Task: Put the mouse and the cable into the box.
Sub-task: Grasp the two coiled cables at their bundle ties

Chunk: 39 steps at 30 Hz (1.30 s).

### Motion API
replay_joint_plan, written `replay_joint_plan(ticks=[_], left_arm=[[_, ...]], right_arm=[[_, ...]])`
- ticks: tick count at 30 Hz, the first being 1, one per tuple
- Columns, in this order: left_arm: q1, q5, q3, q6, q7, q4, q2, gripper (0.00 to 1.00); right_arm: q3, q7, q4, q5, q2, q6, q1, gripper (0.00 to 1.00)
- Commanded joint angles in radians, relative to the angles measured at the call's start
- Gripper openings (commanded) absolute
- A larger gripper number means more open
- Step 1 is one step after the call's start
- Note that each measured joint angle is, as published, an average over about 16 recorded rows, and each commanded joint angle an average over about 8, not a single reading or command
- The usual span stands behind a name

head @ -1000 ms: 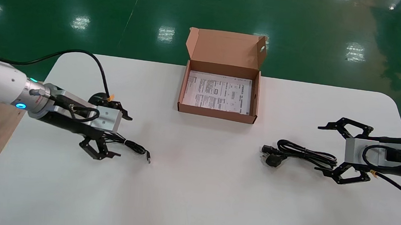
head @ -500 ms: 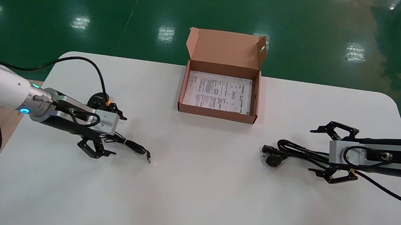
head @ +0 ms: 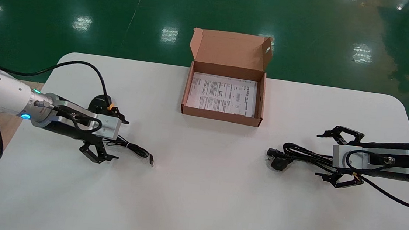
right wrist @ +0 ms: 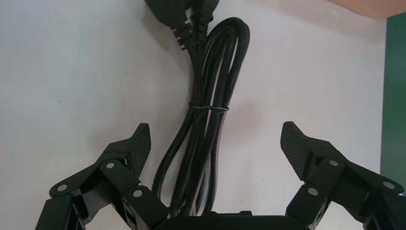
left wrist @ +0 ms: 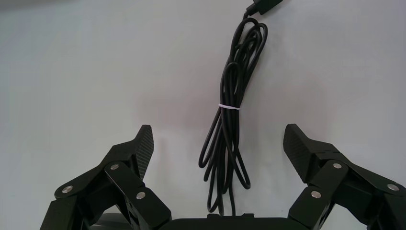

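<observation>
Since half a second ago the right gripper has edged a little farther over the cable. Its fingers are wide apart on either side of the bundled loops and not closed on them. The left gripper has barely shifted, its fingers likewise spread astride the mouse's cord. The mouse sits just behind it. The box stands open at the far edge of the table, with bare tabletop between it and both grippers.
</observation>
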Motion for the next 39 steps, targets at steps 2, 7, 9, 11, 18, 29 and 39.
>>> replay_joint_plan(ticks=[2, 7, 9, 11, 18, 29, 39], left_arm=[[0.001, -0.001, 0.000, 0.001, -0.002, -0.005, -0.001, 0.01], [0.001, -0.001, 0.000, 0.003, -0.004, -0.009, -0.003, 0.00], [0.001, -0.001, 0.000, 0.004, -0.005, -0.011, -0.004, 0.00], [0.001, -0.001, 0.000, 0.004, -0.005, -0.012, -0.004, 0.00], [0.001, -0.001, 0.000, 0.005, -0.006, -0.015, -0.005, 0.00], [0.002, -0.002, -0.001, 0.006, -0.007, -0.018, -0.006, 0.00], [0.002, -0.002, 0.000, 0.006, -0.007, -0.018, -0.006, 0.00]], right_arm=[[0.001, 0.001, 0.005, 0.002, 0.002, -0.003, -0.001, 0.00], [0.003, 0.003, 0.011, 0.006, 0.005, -0.008, -0.002, 0.00], [0.004, 0.003, 0.012, 0.007, 0.006, -0.009, -0.003, 0.00], [0.004, 0.004, 0.014, 0.008, 0.007, -0.010, -0.003, 0.00], [0.005, 0.005, 0.017, 0.010, 0.009, -0.013, -0.004, 0.00], [0.006, 0.005, 0.020, 0.011, 0.010, -0.015, -0.004, 0.00], [0.007, 0.006, 0.020, 0.012, 0.010, -0.015, -0.005, 0.00]])
